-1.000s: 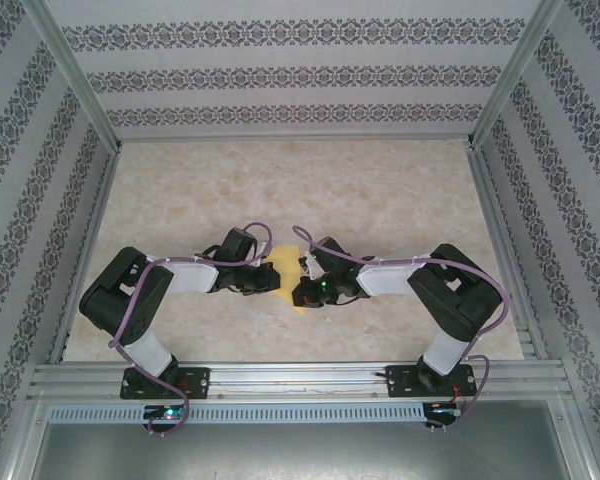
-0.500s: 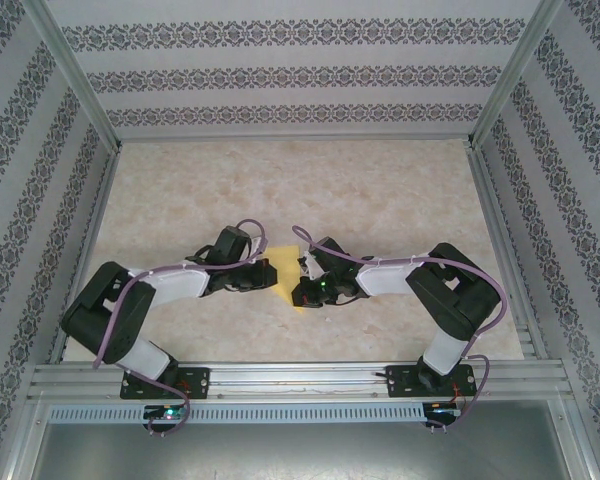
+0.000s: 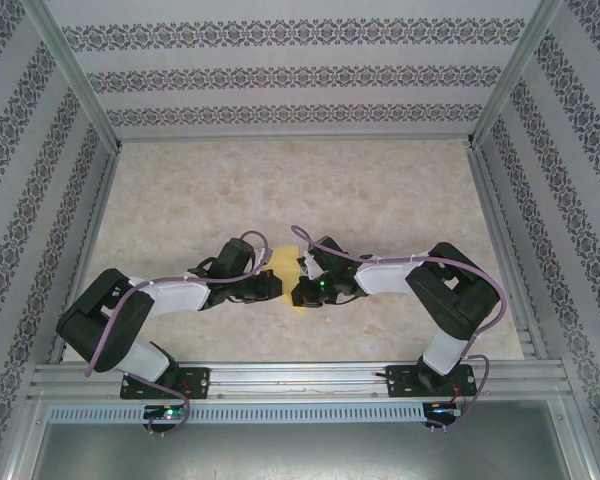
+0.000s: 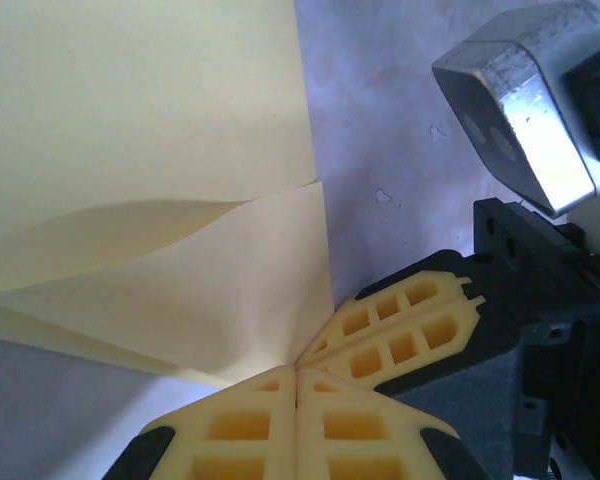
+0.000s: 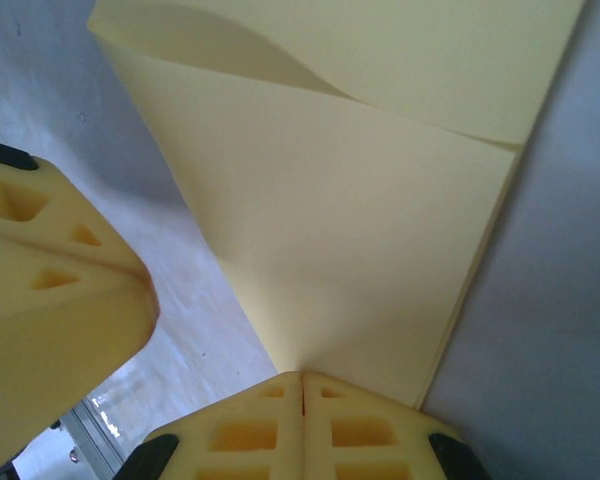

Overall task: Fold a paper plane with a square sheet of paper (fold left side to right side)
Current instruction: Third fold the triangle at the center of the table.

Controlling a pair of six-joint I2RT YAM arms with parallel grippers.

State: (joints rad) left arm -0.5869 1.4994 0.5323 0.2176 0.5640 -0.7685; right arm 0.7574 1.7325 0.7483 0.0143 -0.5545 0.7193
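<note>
yellow paper sheet (image 3: 286,262), thin, folded, upper layer bulging, flat on beige marbled table (image 3: 380,200) near its centre; left gripper (image 4: 295,372) clenched at sheet's 8 o'clock, tips raised just off the paper's edge; right gripper (image 5: 302,380) clenched at 4 o'clock, tips on paper; pinched or merely pressed, cannot tell

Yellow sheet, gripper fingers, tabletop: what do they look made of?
Sheet: thin matte yellow paper by the look; it bows softly and shows a crisp edge. Left gripper's fingers: likely moulded or printed plastic, yellow, dull, with square pockets. Table: beige veined marble pattern, smooth; stone or laminate, cannot tell.
</note>
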